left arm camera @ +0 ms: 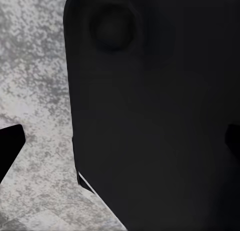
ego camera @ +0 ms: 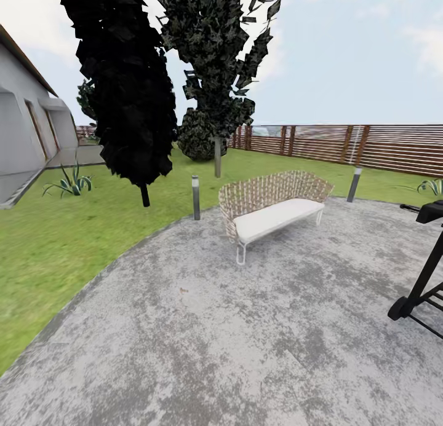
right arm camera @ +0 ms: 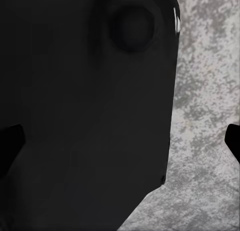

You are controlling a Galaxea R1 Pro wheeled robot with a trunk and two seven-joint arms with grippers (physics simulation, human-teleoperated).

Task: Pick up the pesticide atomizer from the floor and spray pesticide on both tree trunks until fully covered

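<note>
Grey mottled patio spreads underfoot, with a wicker bench ahead and the lawn and fence beyond. Both wrist views face dark robot body over paving, with both claws open. Wherever the atomizer lies, it is likely light rigid plastic, best gripped at its handle.

No legible text or signs

Both wrist cams – dark robot body panel close ahead; claw fingertips at frame edges, spread apart.
</note>
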